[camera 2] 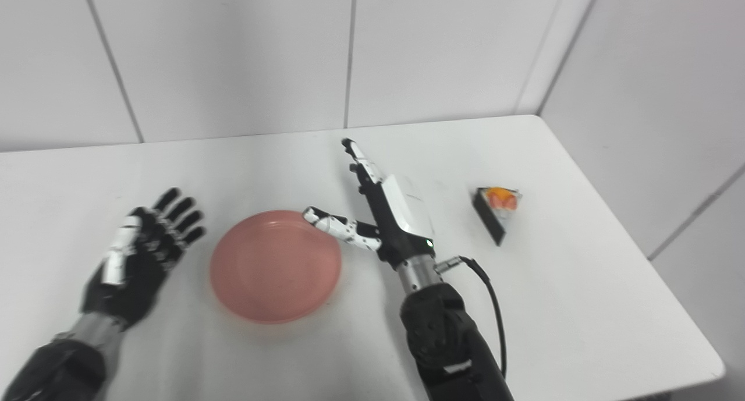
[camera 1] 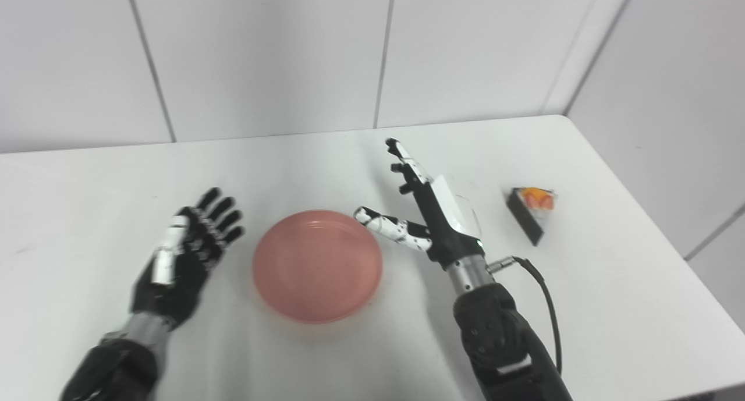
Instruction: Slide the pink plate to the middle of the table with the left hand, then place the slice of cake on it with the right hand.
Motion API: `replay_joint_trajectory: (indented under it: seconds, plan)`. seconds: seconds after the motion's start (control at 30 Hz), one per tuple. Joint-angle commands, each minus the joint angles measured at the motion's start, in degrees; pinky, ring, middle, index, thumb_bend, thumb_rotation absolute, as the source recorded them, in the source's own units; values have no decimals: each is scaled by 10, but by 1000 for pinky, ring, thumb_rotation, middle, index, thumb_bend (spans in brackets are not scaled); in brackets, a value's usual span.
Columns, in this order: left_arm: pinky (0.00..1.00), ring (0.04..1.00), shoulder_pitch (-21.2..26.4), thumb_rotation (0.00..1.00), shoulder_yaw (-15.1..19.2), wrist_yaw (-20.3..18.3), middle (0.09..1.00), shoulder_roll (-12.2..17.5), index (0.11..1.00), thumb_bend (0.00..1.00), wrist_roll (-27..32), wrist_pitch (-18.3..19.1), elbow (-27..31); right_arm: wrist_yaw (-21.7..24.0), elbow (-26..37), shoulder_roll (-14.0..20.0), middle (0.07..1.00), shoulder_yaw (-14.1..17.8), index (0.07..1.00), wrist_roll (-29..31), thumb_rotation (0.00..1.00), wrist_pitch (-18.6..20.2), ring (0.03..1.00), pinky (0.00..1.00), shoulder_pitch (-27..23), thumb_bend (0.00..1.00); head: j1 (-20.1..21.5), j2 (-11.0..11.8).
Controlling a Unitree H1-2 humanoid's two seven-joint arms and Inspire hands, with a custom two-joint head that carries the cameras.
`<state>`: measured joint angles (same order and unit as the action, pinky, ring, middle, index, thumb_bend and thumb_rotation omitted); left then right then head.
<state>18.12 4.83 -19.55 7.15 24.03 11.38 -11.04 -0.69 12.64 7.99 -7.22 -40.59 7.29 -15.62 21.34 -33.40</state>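
Right hand (camera 1: 433, 215) hovers spread and empty between the pink plate (camera 1: 317, 265) and the slice of cake (camera 1: 531, 210), its thumb reaching toward the plate's right rim, though I cannot tell if it touches. Left hand (camera 1: 186, 252) rests just left of the plate, fingers straight and apart, gripping nothing. On the white table (camera 1: 611, 308) the plate sits roughly mid-table, slightly left of centre, so the slide looks finished, and fetching the cake seems to be the step in hand.

That slice lies well apart to the right, near the table's right edge: a dark wedge with orange fruit on top, its narrow end pointing nearward. To do this well, the right hand should swing rightward and come down over the wedge, pinching its two long dark sides low, away from the soft topping. A gentle squeeze should suit it, kept level during the carry, then lowered onto the plate's centre. Approaching too fast could nudge the slice toward the edge.
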Motion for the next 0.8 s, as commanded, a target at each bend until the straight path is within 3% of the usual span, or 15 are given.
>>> replay_joint_trajectory:
  seconds: [0.0,0.33,0.53,0.67,0.77]
  plan:
    - [901,922,-25,994,3,-4,940,11,927,419,-7,9,-51,-10,36,14,941,9,954,-35,764,14,850,675,-24,878,5,1]
    - [885,901,-6,910,21,-45,917,34,900,454,15,-18,-121,-31,91,35,939,60,955,-157,702,63,810,573,-36,950,44,7]
    - [859,885,-4,892,25,-46,900,38,888,454,19,-14,-127,-24,102,50,911,100,954,-182,699,88,766,565,-39,927,53,9]
    - [866,890,-2,896,26,-51,906,43,890,446,21,-16,-134,-9,101,61,922,125,967,-192,694,121,837,612,-42,930,62,8]
    - [858,884,-1,904,27,-51,900,45,886,442,21,-16,-137,3,93,67,942,141,977,-191,707,141,844,594,-42,945,63,7]
